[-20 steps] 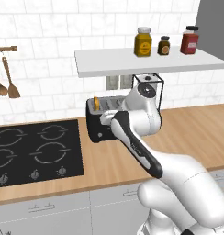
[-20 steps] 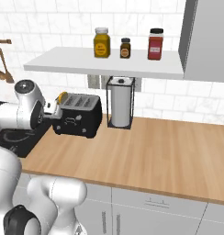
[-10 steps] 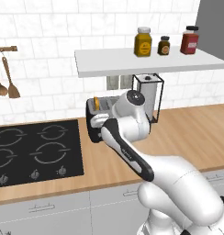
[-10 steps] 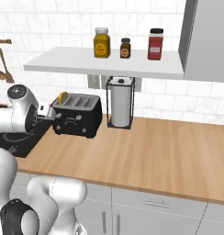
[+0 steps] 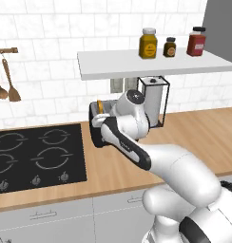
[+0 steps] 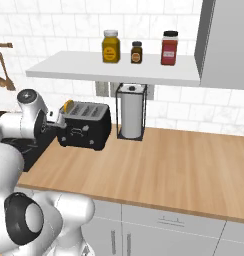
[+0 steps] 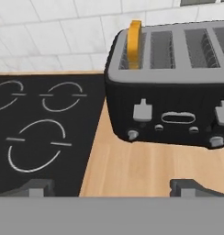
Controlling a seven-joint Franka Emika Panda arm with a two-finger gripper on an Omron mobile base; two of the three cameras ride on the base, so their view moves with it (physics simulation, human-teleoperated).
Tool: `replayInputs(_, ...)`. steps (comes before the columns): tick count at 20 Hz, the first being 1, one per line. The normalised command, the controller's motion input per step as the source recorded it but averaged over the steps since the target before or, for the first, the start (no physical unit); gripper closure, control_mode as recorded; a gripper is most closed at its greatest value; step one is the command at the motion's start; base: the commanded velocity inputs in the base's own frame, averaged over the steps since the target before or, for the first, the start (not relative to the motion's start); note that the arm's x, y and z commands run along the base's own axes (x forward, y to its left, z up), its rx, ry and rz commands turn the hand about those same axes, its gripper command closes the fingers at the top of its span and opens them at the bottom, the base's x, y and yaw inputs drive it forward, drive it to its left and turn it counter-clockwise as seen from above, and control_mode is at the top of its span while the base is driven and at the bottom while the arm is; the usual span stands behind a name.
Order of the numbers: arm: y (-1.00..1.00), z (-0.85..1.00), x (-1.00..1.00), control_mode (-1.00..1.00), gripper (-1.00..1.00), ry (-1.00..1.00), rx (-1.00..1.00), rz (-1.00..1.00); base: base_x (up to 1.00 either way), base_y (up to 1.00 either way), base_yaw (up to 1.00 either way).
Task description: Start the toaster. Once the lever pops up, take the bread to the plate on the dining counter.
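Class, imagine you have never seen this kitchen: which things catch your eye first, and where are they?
The black toaster stands on the wooden worktop beside the hob, with an orange-crusted slice of bread poking out of its end slot. The open gripper faces its front. Above, three jars line a white shelf.

The arm hides most of the toaster (image 5: 96, 127) in the left base view; the hand view cuts its 3 o'clock end off.

Light was bright and even — rendered, with no glare or blur. A soft shadow lay under the shelf (image 6: 114, 67), another beneath the toaster (image 7: 171, 98).
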Motion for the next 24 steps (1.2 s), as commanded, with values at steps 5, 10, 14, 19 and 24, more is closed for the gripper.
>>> replayInputs(5, 0.16, -0.13, 0.36, -1.0, -1.0, 0.01, 0.0, 0.0, 0.0, 0.0, 0.0)
replayInputs(10, 0.06, -0.14, 0.35, -1.0, -1.0, 0.04, 0.0, 0.0, 0.0, 0.0, 0.0)
replayInputs(14, 0.03, -0.2, 0.28, -1.0, -1.0, 0.05, 0.0, 0.0, 0.0, 0.0, 0.0)
replayInputs(19, 0.05, -0.21, 0.28, -1.0, -1.0, 0.04, 0.0, 0.0, 0.0, 0.0, 0.0)
replayInputs(24, 0.03, -0.17, 0.34, -1.0, -1.0, 0.03, 0.0, 0.0, 0.0, 0.0, 0.0)
